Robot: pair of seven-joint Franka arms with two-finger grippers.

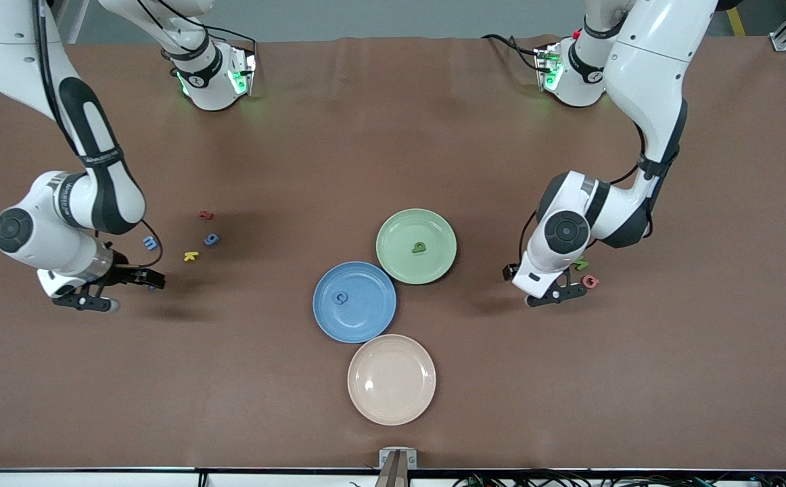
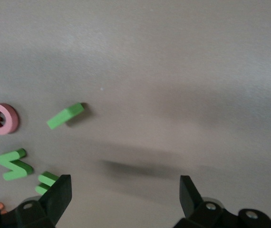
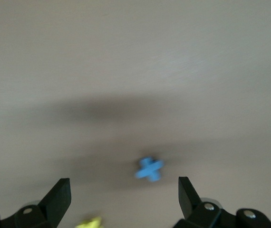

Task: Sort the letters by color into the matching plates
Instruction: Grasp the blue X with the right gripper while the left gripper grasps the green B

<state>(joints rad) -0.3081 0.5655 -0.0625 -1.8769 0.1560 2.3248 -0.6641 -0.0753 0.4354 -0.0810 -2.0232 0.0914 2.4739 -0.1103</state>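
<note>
1. Three plates sit mid-table in my front view: the green plate (image 1: 393, 233) with one green letter (image 1: 419, 247) in it, the blue plate (image 1: 373, 318) touching it, nearer the camera, holding one blue letter (image 1: 341, 297), and a cream plate (image 1: 391, 379) nearest the camera. The left claw (image 1: 559, 293) hangs low toward the left arm's end, just beside a pink letter (image 1: 590, 281) and a partly hidden green one (image 1: 581, 264). The right claw (image 1: 95, 297) is low toward the right arm's end, near a blue "m" (image 1: 150, 242), a blue "9" (image 1: 211, 239), a yellow letter (image 1: 191, 256) and a red one (image 1: 206, 215).
2. Left wrist view: my claw (image 2: 125, 190) is spread wide, holding nothing. A green bar (image 2: 65, 116) and green zigzag (image 2: 14, 164) lie apart from it; another green piece (image 2: 46, 181) is half hidden by one finger.
3. Right wrist view: this claw (image 3: 124, 190) also gapes empty, with a blurred blue cross-shaped letter (image 3: 149, 169) on the table between its fingers.
</note>
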